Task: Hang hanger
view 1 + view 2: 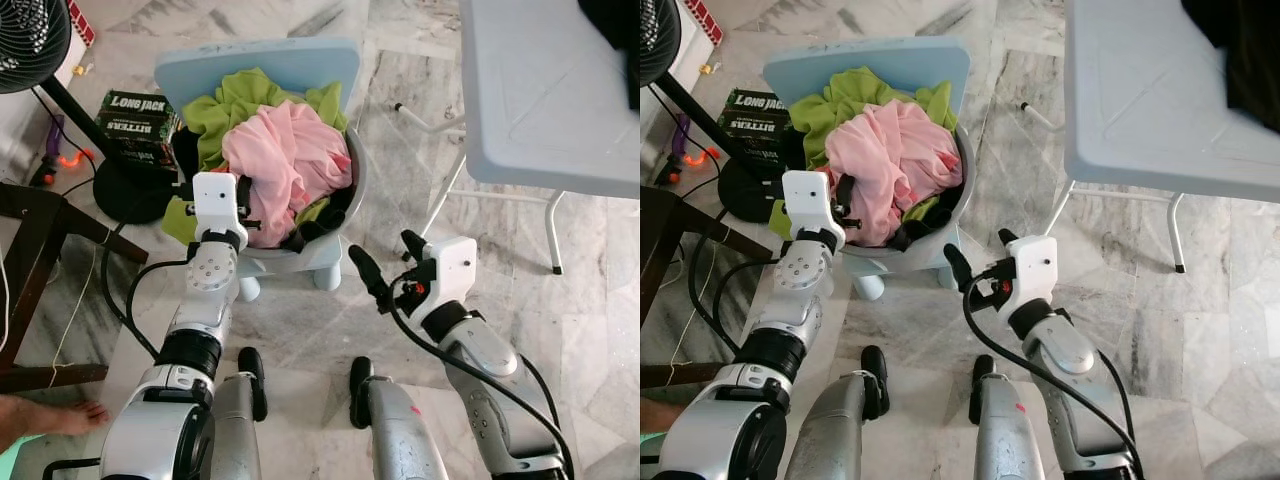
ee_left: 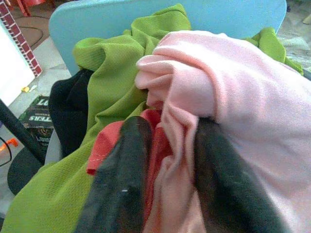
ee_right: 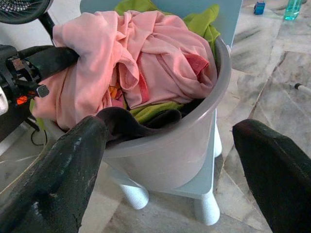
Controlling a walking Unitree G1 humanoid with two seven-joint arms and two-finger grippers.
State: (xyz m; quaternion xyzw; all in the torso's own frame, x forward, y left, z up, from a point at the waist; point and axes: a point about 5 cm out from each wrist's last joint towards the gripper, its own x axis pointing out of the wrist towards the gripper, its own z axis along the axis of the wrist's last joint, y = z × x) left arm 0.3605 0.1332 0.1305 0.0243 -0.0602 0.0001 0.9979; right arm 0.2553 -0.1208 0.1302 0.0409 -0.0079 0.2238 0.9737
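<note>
Grey basin (image 3: pixel 194 145) heaped with pink garment (image 1: pixel 285 160), green cloth (image 1: pixel 235 105), left claw (image 2: pixel 167 179) gripping pink garment

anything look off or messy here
The tub on the blue chair is overfilled: pink cloth and green cloth heap above its rim. The left pincer is pushed into the pile.

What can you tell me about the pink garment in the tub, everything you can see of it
The pink garment is soft, light pink cloth, bunched and folded on top of the laundry heaped in the grey tub. It lies over green cloth and dark cloth, with bits of red showing in its folds. It bulges above the rim. The left gripper pinches a fold of it between its black fingers at the side of the heap. The right gripper hangs open, apart from it.
</note>
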